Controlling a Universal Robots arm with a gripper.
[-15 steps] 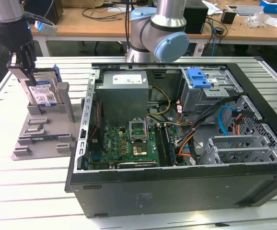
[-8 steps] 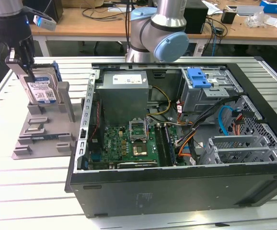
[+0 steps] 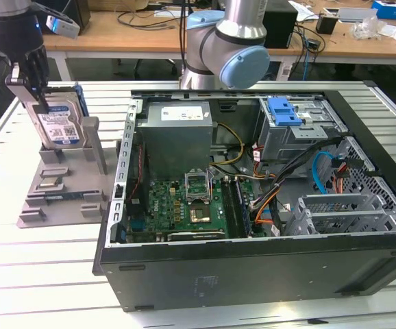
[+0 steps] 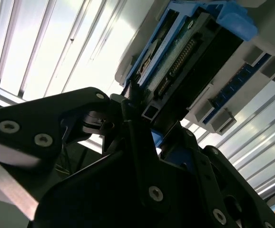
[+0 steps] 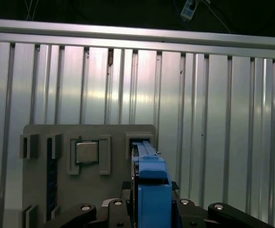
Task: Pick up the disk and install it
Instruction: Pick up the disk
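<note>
Rails of blue plastic frame the disk [image 3: 62, 125], a flat silver slab whose broad face carries a blue-and-white label. It stands upright on edge, its lower edge in a slot of the grey stand [image 3: 61, 199] on the slatted table [image 3: 33, 274], to the exterior view's left of the open case [image 3: 253, 267]. The gripper [image 3: 39, 94] reaches it from above, fingers narrowed and clamped on its upper edge. The exterior view alone gives the label. The second wrist view gives a row of connector pins [image 4: 182, 54] along one end of the disk. The first wrist view looks down along the blue top rail and shows a square chip [image 5: 87, 152] seated in the stand, near the disk's slot but apart from it
</note>
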